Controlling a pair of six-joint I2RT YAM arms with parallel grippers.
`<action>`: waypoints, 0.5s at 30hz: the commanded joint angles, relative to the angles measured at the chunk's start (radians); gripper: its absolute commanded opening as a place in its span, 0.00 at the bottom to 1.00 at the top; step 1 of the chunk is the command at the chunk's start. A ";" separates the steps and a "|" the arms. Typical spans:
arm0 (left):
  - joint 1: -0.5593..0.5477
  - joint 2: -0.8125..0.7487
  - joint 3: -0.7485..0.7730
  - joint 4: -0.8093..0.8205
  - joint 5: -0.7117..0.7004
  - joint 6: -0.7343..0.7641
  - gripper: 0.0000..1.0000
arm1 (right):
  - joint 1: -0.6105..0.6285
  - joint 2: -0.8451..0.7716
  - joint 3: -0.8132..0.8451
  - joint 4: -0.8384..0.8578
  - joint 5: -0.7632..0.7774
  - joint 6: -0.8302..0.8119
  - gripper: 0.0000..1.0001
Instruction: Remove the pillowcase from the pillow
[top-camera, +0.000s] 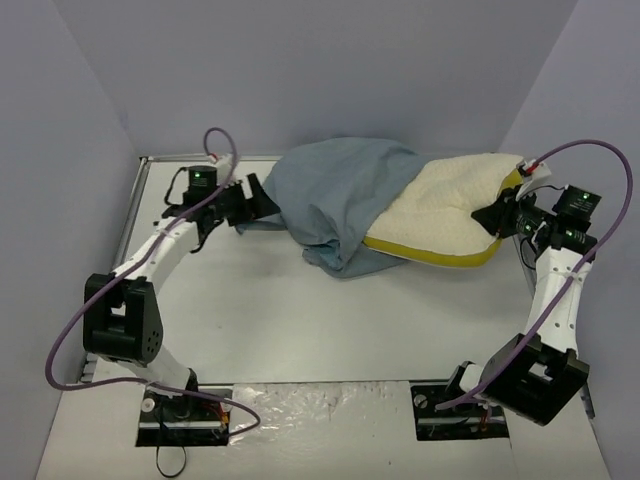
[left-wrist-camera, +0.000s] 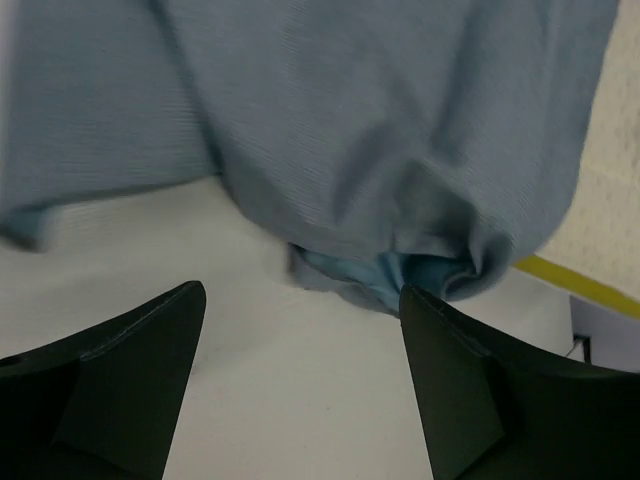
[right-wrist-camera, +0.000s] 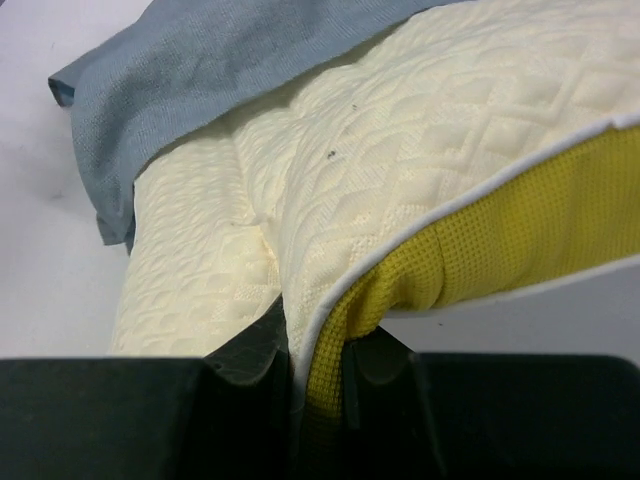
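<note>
The blue-grey pillowcase (top-camera: 335, 200) lies bunched at the table's back middle, still covering the left end of the pillow (top-camera: 450, 205). The pillow's cream quilted top and mustard-yellow edge band are bare on the right. My right gripper (top-camera: 497, 217) is shut on the pillow's right edge; in the right wrist view the fingers (right-wrist-camera: 255, 355) pinch the yellow band (right-wrist-camera: 520, 240) and white top (right-wrist-camera: 400, 130). My left gripper (top-camera: 262, 200) is open at the pillowcase's left edge, holding nothing. In the left wrist view the cloth (left-wrist-camera: 380, 130) hangs ahead of the spread fingers (left-wrist-camera: 455, 375).
Grey walls close in the white table (top-camera: 320, 320) on three sides. A purple cable runs along each arm. The arm bases stand at the near edge.
</note>
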 joint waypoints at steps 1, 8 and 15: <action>-0.191 -0.081 -0.020 0.028 0.024 0.186 0.78 | 0.005 -0.010 0.037 0.097 0.056 0.108 0.00; -0.474 -0.054 -0.158 0.284 -0.379 0.434 0.84 | 0.031 0.018 0.043 0.092 0.011 0.119 0.00; -0.468 0.093 -0.100 0.411 -0.532 0.268 0.85 | 0.063 -0.013 0.029 0.063 0.011 0.098 0.00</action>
